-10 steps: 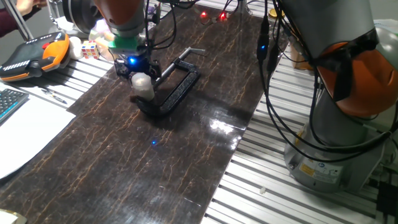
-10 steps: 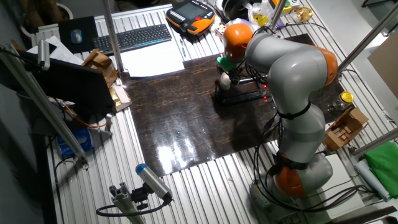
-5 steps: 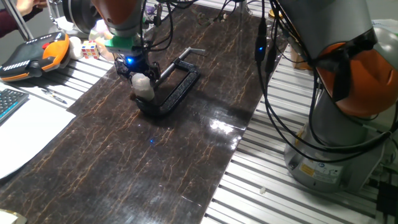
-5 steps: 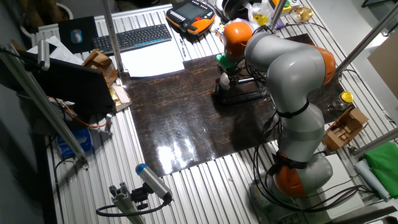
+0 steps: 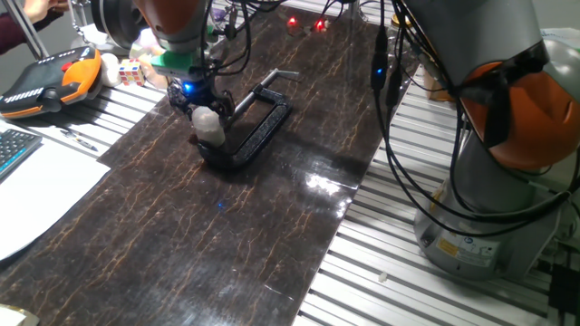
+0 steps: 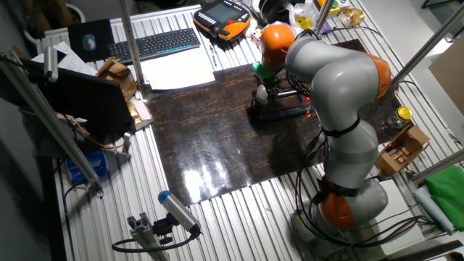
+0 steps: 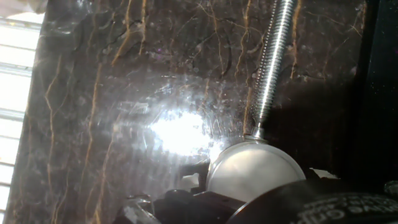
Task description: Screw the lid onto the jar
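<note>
The jar is a small whitish shiny cylinder standing on the dark mat, clamped in the black C-clamp. The lid sits on top of it as a pale round cap. My gripper hangs straight above, its dark fingers standing open around the lid, with a blue light glowing just above them. In the hand view the lid is a pale disc at the bottom edge, and the clamp's threaded screw ends against it. From the other fixed view, most of the jar shows in front of the gripper.
An orange teach pendant and small clutter lie at the back left, and white paper at the left. The arm's base and hanging cables fill the right side. A keyboard and a yellow-lidded jar sit off the mat.
The hand has turned slightly over the jar. The jar and the clamp stay in place.
</note>
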`<state>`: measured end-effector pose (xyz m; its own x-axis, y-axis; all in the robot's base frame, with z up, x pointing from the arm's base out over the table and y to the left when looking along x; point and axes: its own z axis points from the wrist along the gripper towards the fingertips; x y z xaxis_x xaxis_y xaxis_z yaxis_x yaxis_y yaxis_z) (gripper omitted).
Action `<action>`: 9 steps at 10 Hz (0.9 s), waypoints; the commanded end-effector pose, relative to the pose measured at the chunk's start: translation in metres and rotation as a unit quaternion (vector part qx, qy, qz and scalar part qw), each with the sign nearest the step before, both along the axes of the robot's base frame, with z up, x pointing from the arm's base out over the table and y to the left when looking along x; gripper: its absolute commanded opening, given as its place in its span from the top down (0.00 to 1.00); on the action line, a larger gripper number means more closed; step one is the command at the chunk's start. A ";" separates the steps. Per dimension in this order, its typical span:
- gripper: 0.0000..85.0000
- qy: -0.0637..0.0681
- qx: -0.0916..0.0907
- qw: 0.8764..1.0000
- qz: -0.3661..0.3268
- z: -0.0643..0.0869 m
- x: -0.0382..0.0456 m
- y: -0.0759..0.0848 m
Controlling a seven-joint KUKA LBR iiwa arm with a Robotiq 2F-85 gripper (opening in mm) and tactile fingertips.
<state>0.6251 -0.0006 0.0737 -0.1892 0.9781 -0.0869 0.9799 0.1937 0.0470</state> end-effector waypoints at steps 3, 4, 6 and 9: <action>0.00 0.019 -0.006 0.998 0.056 0.003 -0.0017 -0.001; 0.00 0.025 -0.008 0.995 0.097 0.004 -0.0021 -0.001; 0.00 0.033 -0.021 0.975 0.218 0.007 -0.0031 -0.001; 0.00 0.043 -0.025 0.932 0.359 0.008 -0.0030 -0.001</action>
<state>0.6221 -0.0015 0.0814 -0.4507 0.8887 -0.0844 0.8926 0.4477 -0.0524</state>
